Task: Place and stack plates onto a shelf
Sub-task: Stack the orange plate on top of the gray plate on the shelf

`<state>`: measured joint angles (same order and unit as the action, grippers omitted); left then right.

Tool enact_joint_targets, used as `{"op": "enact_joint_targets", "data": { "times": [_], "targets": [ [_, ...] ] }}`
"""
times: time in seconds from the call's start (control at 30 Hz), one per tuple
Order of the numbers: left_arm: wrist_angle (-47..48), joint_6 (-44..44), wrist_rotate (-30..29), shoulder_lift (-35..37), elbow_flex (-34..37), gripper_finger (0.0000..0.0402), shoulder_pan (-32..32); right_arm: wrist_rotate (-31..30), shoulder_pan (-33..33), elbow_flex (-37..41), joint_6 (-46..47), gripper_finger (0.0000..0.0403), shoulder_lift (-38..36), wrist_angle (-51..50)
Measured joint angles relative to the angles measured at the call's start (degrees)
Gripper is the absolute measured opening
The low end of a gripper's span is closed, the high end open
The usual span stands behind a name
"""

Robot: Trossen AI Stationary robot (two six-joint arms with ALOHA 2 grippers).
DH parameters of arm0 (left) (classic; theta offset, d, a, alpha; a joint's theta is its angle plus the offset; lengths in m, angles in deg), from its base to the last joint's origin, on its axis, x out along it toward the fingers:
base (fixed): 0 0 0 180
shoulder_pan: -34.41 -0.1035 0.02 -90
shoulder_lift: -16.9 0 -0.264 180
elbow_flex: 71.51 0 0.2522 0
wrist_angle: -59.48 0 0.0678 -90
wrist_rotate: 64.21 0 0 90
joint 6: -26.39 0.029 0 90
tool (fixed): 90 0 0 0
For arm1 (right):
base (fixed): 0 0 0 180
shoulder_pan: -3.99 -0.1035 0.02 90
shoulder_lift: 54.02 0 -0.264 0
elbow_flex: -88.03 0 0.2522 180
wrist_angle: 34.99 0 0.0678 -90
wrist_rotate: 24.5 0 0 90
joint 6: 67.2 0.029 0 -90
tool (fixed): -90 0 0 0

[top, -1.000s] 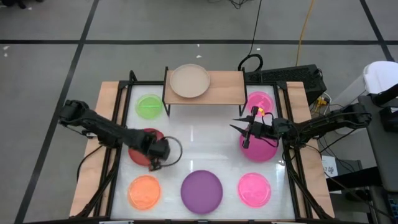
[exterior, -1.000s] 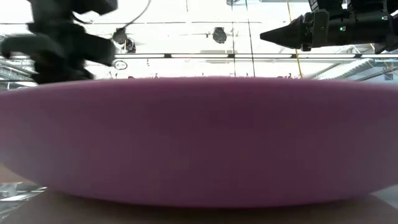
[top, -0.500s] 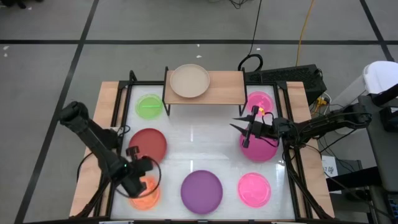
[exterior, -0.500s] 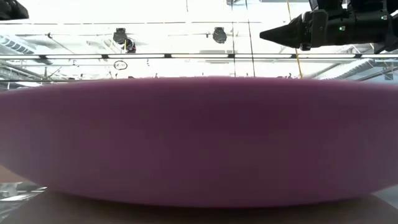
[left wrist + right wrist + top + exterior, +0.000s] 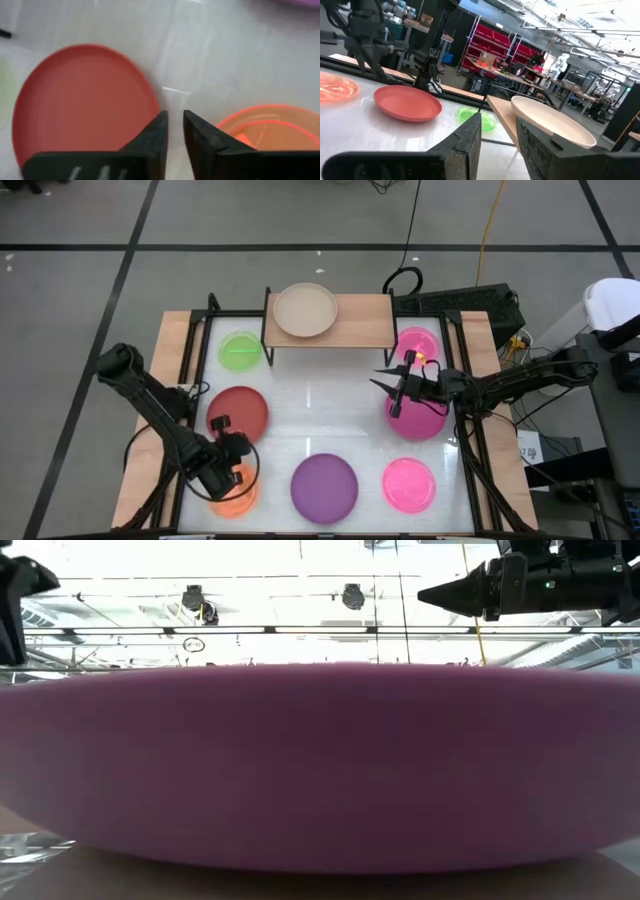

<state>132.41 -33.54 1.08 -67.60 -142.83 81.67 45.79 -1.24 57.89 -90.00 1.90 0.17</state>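
Orange plate [image 5: 234, 489] at the table's near-left corner lies partly under the left gripper [image 5: 222, 450], whose fingers [image 5: 155, 134] are nearly closed on nothing, between it and the dark red plate [image 5: 238, 412]. Farther right, the beige plate [image 5: 306, 310] sits on the shelf [image 5: 366, 320]. The right gripper [image 5: 392, 392] hovers empty, fingers slightly apart, over the magenta plate [image 5: 420, 420].
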Motion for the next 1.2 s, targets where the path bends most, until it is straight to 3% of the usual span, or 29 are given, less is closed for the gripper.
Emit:
{"op": "enact_joint_targets", "data": {
  "times": [0.27,0.67,0.77,0.93,1.1,1.2],
  "targets": [
    [-12.5,1.4,2.2,0.0,8.2,0.0128,-2.2,0.0,0.0,0.0,1.1,0.0105,0.0,-1.3],
    [-16.1,-3.4,2.6,0.0,17.8,0.0128,-6.9,0.0,0.0,0.0,2.6,0.0105,0.0,-2.1],
    [-16.3,-1.8,5.2,0.0,18.2,0.0106,-7.4,0.0,0.0,0.0,2.6,0.0105,0.0,-2.1],
    [-15.9,2.8,5.8,0.0,16.1,0.0021,-8.0,0.0,0.0,0.0,2.6,0.0105,0.0,-2.2],
    [-9.3,8.9,3.9,0.0,7.0,0.0011,-8.4,0.0,0.0,0.0,2.6,0.0105,0.0,-2.2],
    [-1.8,16.0,-2.5,0.0,-1.9,0.001,-8.4,0.0,0.0,0.0,2.6,0.0105,0.0,-2.2]
  ]
}}
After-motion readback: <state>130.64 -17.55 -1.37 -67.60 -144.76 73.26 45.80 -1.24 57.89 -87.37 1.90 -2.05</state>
